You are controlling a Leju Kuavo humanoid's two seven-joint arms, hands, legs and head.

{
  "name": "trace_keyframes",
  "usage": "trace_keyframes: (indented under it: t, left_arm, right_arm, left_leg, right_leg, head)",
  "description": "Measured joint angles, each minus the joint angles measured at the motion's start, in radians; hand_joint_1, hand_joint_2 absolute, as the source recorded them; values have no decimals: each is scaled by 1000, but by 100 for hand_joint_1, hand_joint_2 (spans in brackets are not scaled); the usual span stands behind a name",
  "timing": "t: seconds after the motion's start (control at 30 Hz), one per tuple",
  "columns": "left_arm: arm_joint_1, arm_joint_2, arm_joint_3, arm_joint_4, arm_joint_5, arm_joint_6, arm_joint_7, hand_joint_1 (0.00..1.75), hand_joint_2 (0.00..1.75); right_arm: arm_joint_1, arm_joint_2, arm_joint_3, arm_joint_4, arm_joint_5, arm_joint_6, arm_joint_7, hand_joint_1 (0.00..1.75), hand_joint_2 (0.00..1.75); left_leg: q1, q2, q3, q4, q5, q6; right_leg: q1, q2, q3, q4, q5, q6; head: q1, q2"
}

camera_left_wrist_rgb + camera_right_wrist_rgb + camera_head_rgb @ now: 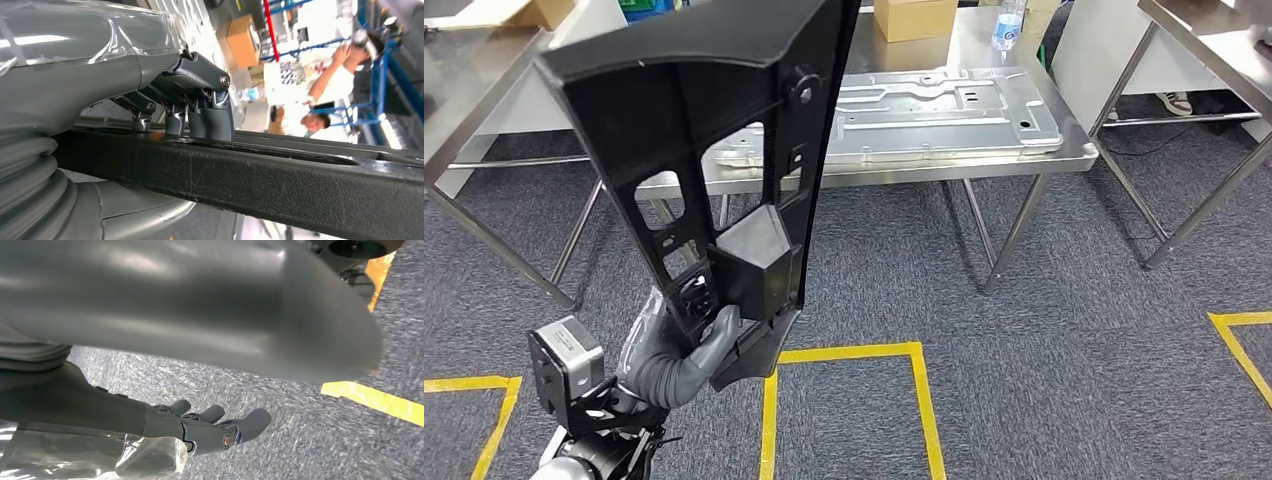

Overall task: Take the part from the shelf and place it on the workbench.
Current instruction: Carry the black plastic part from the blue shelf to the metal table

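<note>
The stainless steel table (1079, 152) stands at upper centre of the head view, carrying a pressed sheet-metal panel (944, 112). The black plastic part (694, 140) occupies the upper left to centre, held upright in the air in front of the table. The left hand (686, 350) clamps its lower end, fingers (210, 112) pressed on the edge. The right hand (210, 430) hangs above the carpet, fingers apart, holding nothing. Judged status: pickup complete; approach and placement on the table remain.

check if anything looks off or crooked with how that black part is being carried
The black part is tilted, gripped only at its lower end by the left hand, so most of it stands unsupported above the grip. The right hand hangs empty.
</note>
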Motion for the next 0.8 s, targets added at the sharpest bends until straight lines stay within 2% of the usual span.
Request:
trace_keyframes:
  t: [0.03, 0.1, 0.13, 0.17, 0.2, 0.23, 0.3, 0.33, 0.37, 0.4, 0.47, 0.5, 0.57, 0.63, 0.67, 0.7, 0.73, 0.8]
  left_arm:
    - [1, 5, 1, -8, 0, 2, 6, 175, 175]
    - [4, 14, 4, -21, 0, 6, 16, 175, 175]
    - [7, 18, 5, -26, 0, 8, 22, 175, 175]
    - [11, 21, 6, -28, 0, 9, 27, 175, 175]
    - [14, 24, 6, -30, 0, 9, 32, 175, 175]
    - [16, 26, 6, -33, 0, 9, 35, 175, 175]
    - [17, 30, 8, -42, -1, 9, 38, 175, 175]
    - [17, 31, 9, -47, -1, 10, 39, 175, 175]
    - [18, 34, 10, -52, -1, 10, 41, 175, 175]
    - [18, 36, 10, -55, -1, 10, 43, 175, 175]
    - [19, 38, 11, -61, 0, 7, 46, 175, 175]
    - [17, 38, 10, -62, 5, 1, 45, 175, 175]
    - [9, 33, 8, -59, 22, -23, 33, 175, 175]
    - [-4, 22, -2, -48, 40, -54, 10, 175, 175]
    - [-12, 13, -8, -39, 46, -66, -2, 175, 175]
    - [-19, 4, -14, -28, 50, -77, -14, 175, 175]
    - [-25, -5, -21, -18, 55, -84, -24, 175, 175]
    - [-39, -21, -31, 0, 61, -95, -41, 175, 175]
  right_arm:
    - [-1, 2, 1, 0, 2, 3, 6, 0, 0]
    - [-1, 8, 4, 0, 4, 9, 17, 0, 0]
    - [0, 10, 6, 0, 5, 13, 22, 0, 0]
    - [1, 12, 8, 0, 5, 16, 26, 0, 0]
    - [1, 13, 9, 0, 5, 18, 29, 0, 0]
    - [1, 14, 10, 0, 5, 20, 31, 0, 0]
    - [-1, 18, 10, 0, 5, 21, 31, 0, 0]
    - [-2, 21, 10, 0, 5, 22, 31, 0, 0]
    - [-3, 24, 11, 0, 5, 23, 31, 0, 0]
    - [-3, 28, 11, 0, 4, 26, 31, 0, 0]
    - [-2, 33, 11, 0, -4, 31, 31, 0, 0]
    - [-2, 34, 11, 0, -12, 33, 31, 0, 0]
    - [-2, 33, 11, 0, -32, 40, 30, 0, 0]
    - [-2, 29, 11, 0, -50, 50, 29, 0, 0]
    - [-1, 26, 10, 0, -57, 55, 29, 0, 0]
    - [-1, 23, 10, 0, -61, 59, 29, 0, 0]
    - [-1, 19, 9, 0, -65, 62, 30, 0, 0]
    - [-2, 10, 9, 1, -67, 65, 31, 0, 0]
  left_leg:
    - [1, -1, -21, 45, -27, -4]
    - [1, -2, -87, 189, -94, -7]
    - [1, -2, -119, 255, -117, -7]
    - [0, -2, -135, 288, -121, -6]
    - [-1, -3, -133, 280, -107, -2]
    - [-2, -3, -111, 230, -76, 3]
    - [-10, -6, -40, 78, -11, 19]
    - [-15, -8, -16, 22, 7, 26]
    - [-19, -10, -4, -8, 14, 32]
    - [-23, -11, -4, -14, 11, 35]
    - [-21, -12, 0, -22, 18, 42]
    - [-18, -12, 4, -27, 23, 46]
    - [-14, -9, 11, -35, 29, 51]
    - [-18, -7, 11, -34, 29, 55]
    - [-21, -6, 11, -34, 28, 56]
    - [-24, -5, 11, -34, 27, 57]
    - [-27, -5, 13, -34, 27, 58]
    - [-33, -4, 16, -34, 25, 59]
  right_leg:
    - [-1, 0, 0, -1, 1, -6]
    - [1, 0, -1, -1, 1, -12]
    - [3, 1, -1, -1, 1, -14]
    - [5, 1, -1, -1, 1, -14]
    - [6, 3, 0, -1, 1, -14]
    - [7, 4, 1, -1, 1, -14]
    - [11, 6, 3, 0, 0, -12]
    - [11, 6, 3, -1, 0, -9]
    - [11, 5, 2, -1, 0, -4]
    - [11, 4, 1, -3, 0, 2]
    - [9, 2, 2, -4, -2, 14]
    - [9, 1, -2, 8, -12, 19]
    - [8, 0, -40, 95, -64, 27]
    - [9, 0, -105, 227, -121, 32]
    - [9, 0, -126, 265, -127, 32]
    - [10, 0, -129, 266, -115, 31]
    - [12, 0, -109, 223, -84, 26]
    - [20, -2, -38, 75, -15, 11]
  head:
    - [0, 0]
    - [-2, 0]
    - [-2, 0]
    - [-2, 0]
    - [-2, 0]
    - [-2, 0]
    - [-2, 0]
    - [-2, 0]
    - [-3, 0]
    - [-3, 0]
    - [-4, 0]
    - [-3, 0]
    - [-2, 0]
    - [-1, 0]
    - [-1, 0]
    - [0, 0]
    - [0, 0]
    - [-1, 0]
